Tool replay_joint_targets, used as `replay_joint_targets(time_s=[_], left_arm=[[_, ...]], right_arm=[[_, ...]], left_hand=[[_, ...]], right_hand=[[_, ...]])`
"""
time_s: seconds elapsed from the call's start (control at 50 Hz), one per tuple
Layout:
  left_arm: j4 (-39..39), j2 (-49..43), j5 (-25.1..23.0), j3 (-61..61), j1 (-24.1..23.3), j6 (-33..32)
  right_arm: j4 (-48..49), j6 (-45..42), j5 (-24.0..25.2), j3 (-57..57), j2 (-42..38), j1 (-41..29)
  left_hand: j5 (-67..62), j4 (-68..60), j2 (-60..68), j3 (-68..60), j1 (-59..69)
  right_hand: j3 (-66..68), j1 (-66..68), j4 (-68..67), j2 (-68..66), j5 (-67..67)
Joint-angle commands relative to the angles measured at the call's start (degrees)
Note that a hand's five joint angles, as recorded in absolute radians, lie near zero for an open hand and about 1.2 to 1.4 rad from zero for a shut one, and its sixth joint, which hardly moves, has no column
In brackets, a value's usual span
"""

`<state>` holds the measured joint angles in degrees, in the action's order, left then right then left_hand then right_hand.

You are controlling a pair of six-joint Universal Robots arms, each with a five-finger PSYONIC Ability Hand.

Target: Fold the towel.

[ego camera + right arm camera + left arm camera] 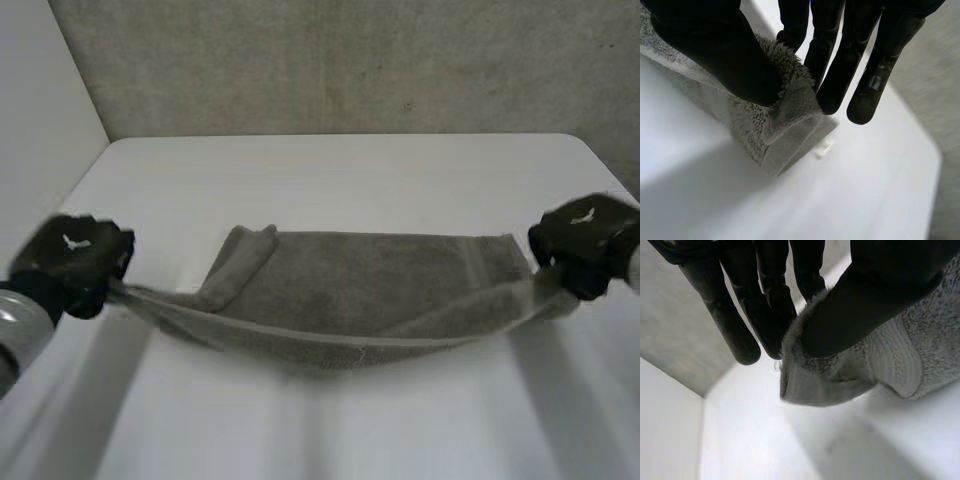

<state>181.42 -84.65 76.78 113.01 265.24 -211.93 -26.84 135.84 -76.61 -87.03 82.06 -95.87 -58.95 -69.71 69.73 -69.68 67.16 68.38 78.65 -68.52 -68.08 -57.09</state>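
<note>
A grey-brown towel point(350, 290) lies across the middle of the white table point(340, 180), its near edge lifted and sagging between my two hands. My left hand point(72, 255) holds the near left corner; in the left wrist view the thumb point(880, 295) pinches that corner of the towel point(840, 375) against the fingers point(770, 305). My right hand point(585, 240) holds the near right corner; in the right wrist view its thumb point(720, 55) presses the towel point(780, 125) against the fingers point(835, 60). The far left corner is folded over itself.
A grey wall point(350, 60) rises behind the table's far edge. A white wall point(40, 110) stands along the table's left side. Bare table surface lies beyond the towel and in front of it.
</note>
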Motion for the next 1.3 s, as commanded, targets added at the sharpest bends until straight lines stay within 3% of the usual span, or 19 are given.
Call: replay_joint_targets(time_s=[0.02,0.08,0.2,0.24,0.34,0.42,0.52,0.64,0.76,0.86,0.94,1.14,1.3], left_arm=[[3.8,-21.3,0.6,-10.4,-2.0,-4.4],[3.8,-26.9,0.9,-20.3,-4.3,-4.2],[3.9,-28.5,1.0,-38.2,-7.0,-1.9],[5.4,-28.5,1.5,-50.5,-8.0,2.6],[8.5,-27.8,7.0,-62.8,-8.9,11.9],[8.3,-26.7,10.8,-64.1,-8.6,16.3],[6.8,-25.0,11.6,-56.4,-7.8,18.5],[7.0,-22.6,11.1,-37.9,-6.1,18.2],[10.2,-22.8,5.6,-21.4,-5.4,17.6],[19.1,-24.8,2.9,-11.0,-5.4,13.5],[24.2,-26.3,2.6,-4.9,-5.2,6.0],[21.3,-19.0,2.7,3.4,-1.1,-0.8],[10.1,-5.2,2.4,8.7,-1.3,-1.0]], right_arm=[[0.9,1.8,-3.2,10.3,-16.8,-0.5],[2.9,4.9,-6.1,19.0,-20.5,-2.3],[10.0,9.8,-8.8,32.7,-21.5,-5.1],[18.0,15.4,-8.9,38.8,-19.5,-5.8],[31.6,22.4,-9.3,37.8,-12.6,-5.6],[32.3,22.3,-8.8,34.7,-9.7,-5.3],[25.3,20.3,-6.1,27.5,-9.8,-5.2],[20.2,13.9,-3.5,20.1,-10.9,-5.1],[19.5,10.0,-3.2,8.5,-13.8,-3.8],[19.5,9.8,-3.3,3.4,-17.8,-3.1],[19.6,9.4,-3.1,-0.2,-18.6,-1.8],[16.4,3.7,-3.0,-5.4,-8.9,2.3],[5.0,-5.2,-3.1,-8.9,-1.8,4.5]], left_hand=[[-11.1,-10.3,10.3,-10.3,12.8],[-11.1,-10.3,10.3,-10.3,12.8],[-11.1,-10.3,10.3,-10.3,12.8],[-11.1,-10.3,10.3,-10.3,12.8],[-11.1,-10.3,10.3,-10.3,12.8],[-11.1,-10.3,10.3,-10.3,12.8],[-11.1,-10.3,10.3,-10.3,12.8],[-11.1,-10.3,10.3,-10.3,12.8],[-11.1,-10.3,10.3,-10.3,12.8],[-11.1,-10.3,10.3,-10.3,12.8],[-11.1,-10.3,10.3,-10.3,12.8],[-11.1,-10.3,10.3,-10.3,12.8],[-11.1,-10.3,10.3,-10.3,12.8]], right_hand=[[11.6,1.3,-11.5,-11.9,-12.9],[11.6,1.3,-11.5,-11.9,-12.9],[11.6,1.3,-11.5,-11.9,-12.9],[11.6,1.3,-11.5,-11.9,-12.9],[11.6,1.3,-11.5,-11.9,-12.9],[11.6,1.3,-11.5,-11.9,-12.9],[11.6,1.3,-11.5,-11.9,-12.9],[11.6,1.3,-11.5,-11.9,-12.9],[11.6,1.3,-11.5,-11.9,-12.9],[11.6,1.3,-11.5,-11.9,-12.9],[11.6,1.3,-11.5,-11.9,-12.9],[11.6,1.3,-11.5,-11.9,-12.9],[11.6,1.3,-11.5,-11.9,-12.9]])
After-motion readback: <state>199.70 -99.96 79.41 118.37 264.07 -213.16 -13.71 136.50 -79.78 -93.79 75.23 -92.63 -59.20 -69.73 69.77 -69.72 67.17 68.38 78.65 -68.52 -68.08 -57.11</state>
